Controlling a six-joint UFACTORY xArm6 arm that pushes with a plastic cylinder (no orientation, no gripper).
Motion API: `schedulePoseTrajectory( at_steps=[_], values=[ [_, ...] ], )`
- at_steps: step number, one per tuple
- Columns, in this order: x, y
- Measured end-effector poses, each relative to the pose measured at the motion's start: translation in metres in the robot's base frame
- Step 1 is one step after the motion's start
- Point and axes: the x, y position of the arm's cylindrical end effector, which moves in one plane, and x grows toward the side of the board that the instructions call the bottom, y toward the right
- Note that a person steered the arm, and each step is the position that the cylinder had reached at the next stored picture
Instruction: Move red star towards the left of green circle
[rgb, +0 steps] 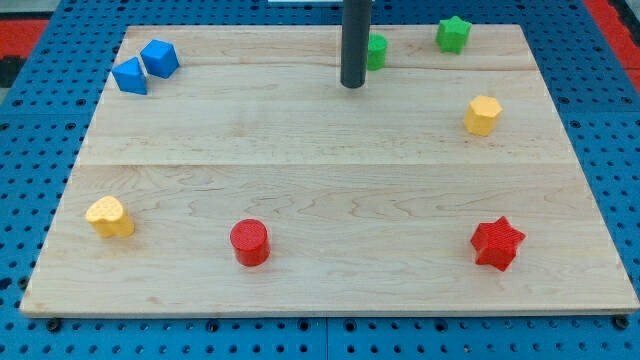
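Although the job asks for the red star (497, 243) to sit left of the green circle (377, 50), nothing toward that appears done: the star lies near the desk's (300, 150) bottom-right corner, well apart from the circle at the view's top. My tip (352, 86) rests just left of the circle, touching no block; this end effector is a plain rod, with nothing to open or hold. The whole push remains. The star has no long axis; one point faces roughly the view's top.
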Motion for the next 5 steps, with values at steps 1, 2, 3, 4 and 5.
schedulePoseTrajectory(
  at_steps=[1,2,3,4,5],
  values=[
    [0.055,0.0],
    [0.136,0.048],
    [0.173,0.17],
    [0.232,0.197],
    [0.265,0.16]
  ],
)
